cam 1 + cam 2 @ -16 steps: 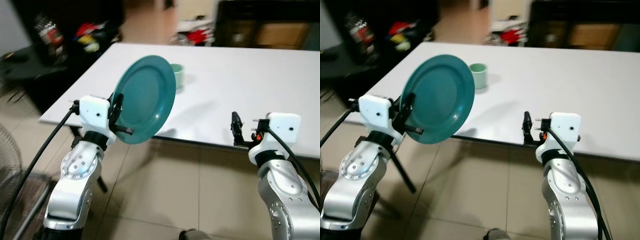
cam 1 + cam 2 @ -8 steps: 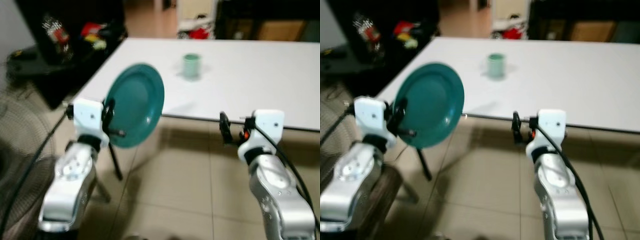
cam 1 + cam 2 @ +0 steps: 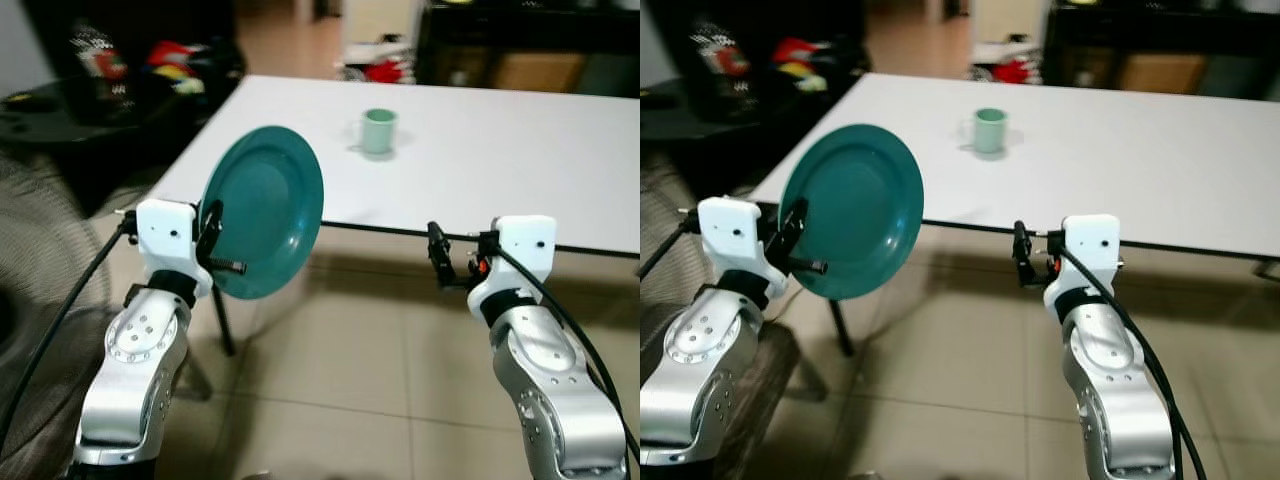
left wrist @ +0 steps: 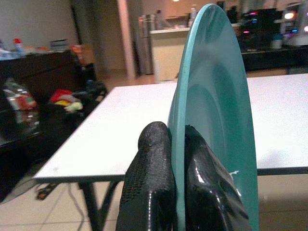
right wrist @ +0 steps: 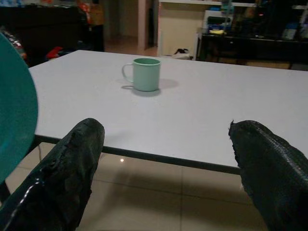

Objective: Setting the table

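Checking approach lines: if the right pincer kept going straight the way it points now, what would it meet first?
Probably the near edge of the white table. The right pincer, open and empty, points over that edge toward the green mug farther back; its height against the tabletop is unclear.

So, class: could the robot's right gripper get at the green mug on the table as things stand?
Probably not yet. The open, empty right gripper hangs short of the white table edge, and the green mug stands well in. Bare tabletop lies between them, so nothing blocks the way.

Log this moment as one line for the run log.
left end effector: shut on teal plate, held on edge short of white table | right end effector: open, empty | green mug: upright on table
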Motion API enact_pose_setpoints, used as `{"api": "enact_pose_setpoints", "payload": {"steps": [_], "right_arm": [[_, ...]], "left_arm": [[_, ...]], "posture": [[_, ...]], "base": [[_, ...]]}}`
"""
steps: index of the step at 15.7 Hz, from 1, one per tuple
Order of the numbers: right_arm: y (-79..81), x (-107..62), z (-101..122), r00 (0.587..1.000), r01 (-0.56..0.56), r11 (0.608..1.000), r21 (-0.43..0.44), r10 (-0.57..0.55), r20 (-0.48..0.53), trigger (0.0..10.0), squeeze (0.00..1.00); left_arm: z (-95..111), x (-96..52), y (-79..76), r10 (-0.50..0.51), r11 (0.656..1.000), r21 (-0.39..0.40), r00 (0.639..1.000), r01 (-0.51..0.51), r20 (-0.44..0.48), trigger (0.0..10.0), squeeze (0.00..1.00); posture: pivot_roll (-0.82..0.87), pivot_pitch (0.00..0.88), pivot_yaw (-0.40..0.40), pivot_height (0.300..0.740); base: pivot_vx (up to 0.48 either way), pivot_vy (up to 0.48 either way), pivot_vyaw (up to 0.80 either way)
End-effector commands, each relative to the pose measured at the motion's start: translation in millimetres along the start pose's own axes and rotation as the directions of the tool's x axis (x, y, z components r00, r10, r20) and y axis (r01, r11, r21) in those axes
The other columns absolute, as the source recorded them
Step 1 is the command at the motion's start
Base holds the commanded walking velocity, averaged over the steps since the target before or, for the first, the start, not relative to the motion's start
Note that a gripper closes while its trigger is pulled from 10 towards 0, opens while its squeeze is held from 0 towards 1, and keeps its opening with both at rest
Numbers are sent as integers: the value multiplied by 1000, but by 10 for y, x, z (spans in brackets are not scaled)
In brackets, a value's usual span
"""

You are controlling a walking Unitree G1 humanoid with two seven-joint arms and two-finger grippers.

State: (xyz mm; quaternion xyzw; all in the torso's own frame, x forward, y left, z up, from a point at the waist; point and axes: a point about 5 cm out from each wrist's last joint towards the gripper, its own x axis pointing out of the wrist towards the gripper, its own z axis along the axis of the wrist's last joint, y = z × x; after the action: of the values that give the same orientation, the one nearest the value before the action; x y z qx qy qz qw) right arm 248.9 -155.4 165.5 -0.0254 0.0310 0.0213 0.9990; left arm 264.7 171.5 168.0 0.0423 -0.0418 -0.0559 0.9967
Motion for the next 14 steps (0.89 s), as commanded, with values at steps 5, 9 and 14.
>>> {"api": "enact_pose_setpoints", "payload": {"steps": [5, 9, 14], "right_arm": [[-24, 43, 33, 1000, -13, 1000, -10, 13, 12, 10000, 0], [-20, 60, 26, 1000, -21, 1000, -10, 21, 11, 10000, 0], [25, 96, 54, 998, -61, 998, 4, 61, 22, 10000, 0]], "left_arm": [[60, 21, -23, -9, 1000, -10, 1000, 9, 23, 10000, 0], [46, 54, -34, -5, 1000, -20, 1000, 6, 24, 10000, 0], [84, 115, 8, 8, 1000, -25, 998, -7, 56, 10000, 0]], "posture": [[-29, 0, 29, 740], [-34, 0, 22, 740], [-49, 0, 21, 740]], "base": [[396, 0, 0], [423, 0, 0], [435, 0, -441]]}}
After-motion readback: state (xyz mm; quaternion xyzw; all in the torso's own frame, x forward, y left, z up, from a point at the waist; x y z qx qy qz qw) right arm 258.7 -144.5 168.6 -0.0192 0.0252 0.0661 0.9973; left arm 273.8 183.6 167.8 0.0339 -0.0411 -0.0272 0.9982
